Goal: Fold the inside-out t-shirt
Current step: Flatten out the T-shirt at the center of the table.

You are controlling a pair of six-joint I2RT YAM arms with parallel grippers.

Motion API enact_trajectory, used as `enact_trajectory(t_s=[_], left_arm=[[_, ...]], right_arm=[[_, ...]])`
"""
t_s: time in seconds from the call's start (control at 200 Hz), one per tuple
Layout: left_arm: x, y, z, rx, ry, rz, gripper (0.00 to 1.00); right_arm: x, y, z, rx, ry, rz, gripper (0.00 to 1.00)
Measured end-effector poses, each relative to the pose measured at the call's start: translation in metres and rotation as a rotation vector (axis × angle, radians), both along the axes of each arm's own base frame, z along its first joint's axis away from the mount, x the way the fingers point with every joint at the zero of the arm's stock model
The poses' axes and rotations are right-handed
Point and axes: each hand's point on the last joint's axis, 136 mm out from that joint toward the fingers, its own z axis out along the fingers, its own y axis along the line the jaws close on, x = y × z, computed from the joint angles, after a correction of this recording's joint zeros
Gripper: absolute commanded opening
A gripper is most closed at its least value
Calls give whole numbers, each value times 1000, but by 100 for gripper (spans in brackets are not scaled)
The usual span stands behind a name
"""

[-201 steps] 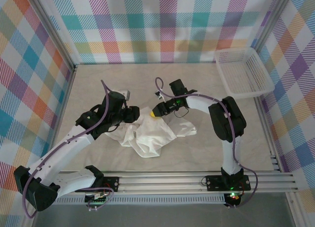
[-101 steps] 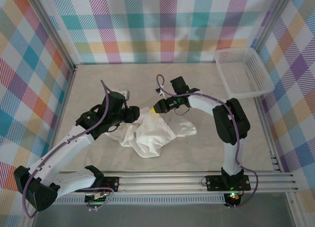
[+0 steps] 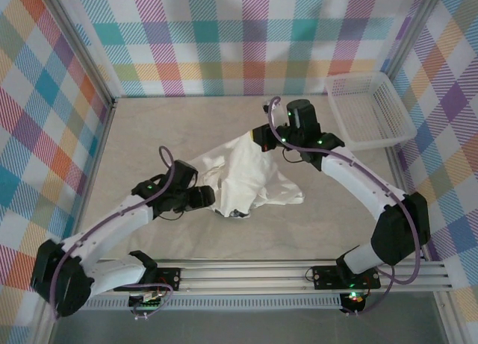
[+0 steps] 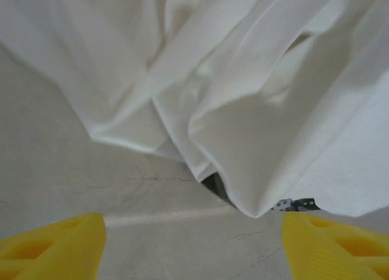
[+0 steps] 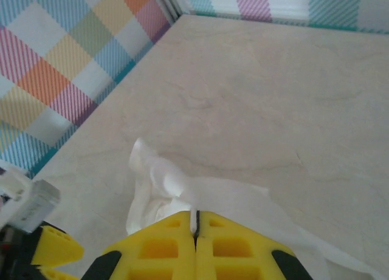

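right gripper: pressed together, pinching inside-out t-shirt | middle of table | left gripper: spread, near shirt's hem

White t-shirt; yellow fingers; pastel plaid walls; beige marbled table.

You have a white mesh basket sitting in the far right corner of the pale, marbled surface, close against the plaid wall panels that enclose it. A metal rail runs along the near edge.
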Motion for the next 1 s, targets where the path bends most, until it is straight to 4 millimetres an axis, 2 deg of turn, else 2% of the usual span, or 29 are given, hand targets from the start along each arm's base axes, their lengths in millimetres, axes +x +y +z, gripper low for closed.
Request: enact_trajectory(t_s=[0.095,0.17,0.23,0.295,0.33,0.465,0.525,0.615,0.7,0.765,0.8,0.825,0.89,0.945,1.0], left_arm=[[4,-10,-30,4,76,-6,82],[11,-13,-47,26,98,-2,74],[17,-10,-56,61,102,3,52],[28,-5,-64,98,102,28,16],[34,-2,-68,111,100,41,0],[60,22,-65,134,78,113,0],[71,35,-56,136,49,147,0],[82,55,-38,133,4,196,0],[89,69,-23,126,-32,231,0],[92,70,-19,103,-38,232,1],[93,66,-18,73,-34,218,11],[93,59,-17,39,-30,201,23],[95,36,-12,-57,-40,138,45],[97,14,-8,-121,-52,81,56],[93,-7,-8,-143,-40,18,61]], right_arm=[[-8,-1,-23,-17,50,16,0],[-12,-3,-35,-31,83,17,1],[-14,-5,-41,-39,96,16,5],[-16,-10,-47,-54,105,0,8],[-17,-14,-52,-66,112,-15,8],[-29,-42,-78,-127,163,-101,13],[-40,-53,-97,-139,212,-133,21],[-68,-64,-138,-136,335,-155,32],[-101,-67,-178,-153,464,-131,36],[-122,-67,-194,-178,525,-111,39],[-126,-67,-195,-183,531,-106,40],[-128,-66,-192,-182,523,-100,41],[-125,-66,-175,-162,458,-97,44],[-120,-66,-155,-136,372,-98,47],[-115,-66,-137,-115,290,-93,50]])
